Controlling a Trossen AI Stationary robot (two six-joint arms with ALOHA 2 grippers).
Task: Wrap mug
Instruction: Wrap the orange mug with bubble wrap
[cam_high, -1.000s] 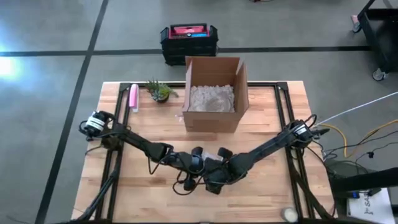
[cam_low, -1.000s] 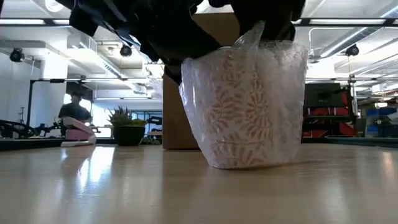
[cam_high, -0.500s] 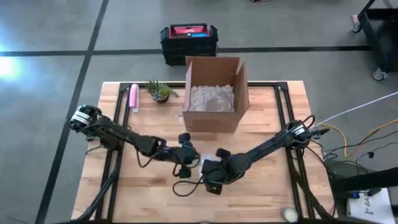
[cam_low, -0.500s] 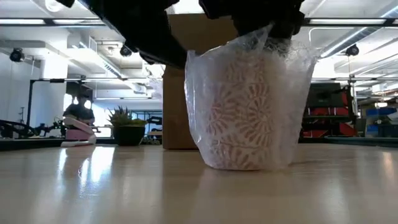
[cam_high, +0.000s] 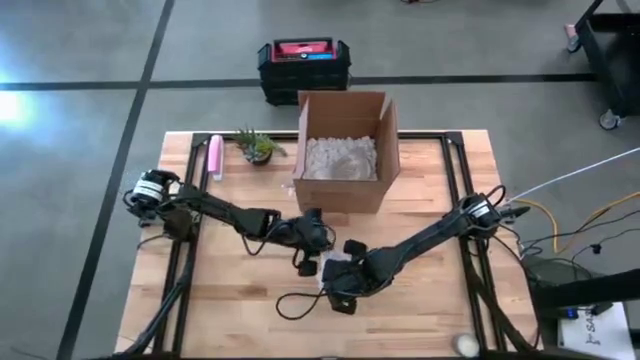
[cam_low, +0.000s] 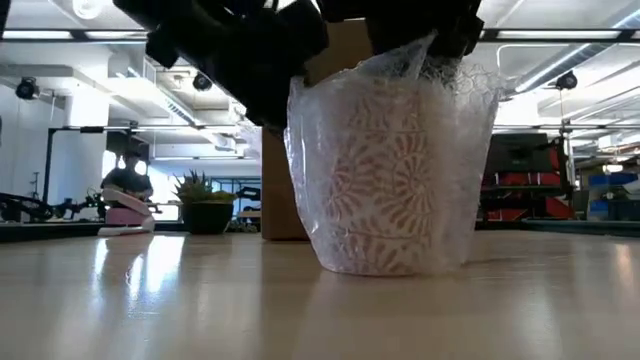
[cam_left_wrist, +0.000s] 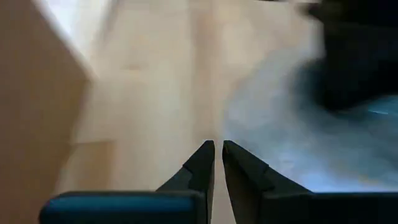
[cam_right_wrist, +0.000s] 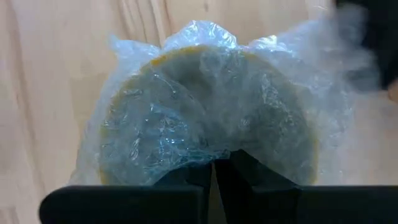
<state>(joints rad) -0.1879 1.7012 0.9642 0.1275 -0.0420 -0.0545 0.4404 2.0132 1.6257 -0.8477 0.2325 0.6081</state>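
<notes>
On your wooden table (cam_high: 420, 310), an open cardboard box (cam_high: 342, 150) holding pale packing fill (cam_high: 340, 157) stands at the far edge. Beside it you see a small potted plant (cam_high: 257, 146), then a pink object (cam_high: 214, 157). Beyond the table, a black crate (cam_high: 304, 68) with a red top sits on the floor.

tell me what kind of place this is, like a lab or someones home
Probably a robotics lab or workshop, not a home: a wooden table on a grey concrete floor, open ceiling with strip lights, and equipment racks behind.
</notes>
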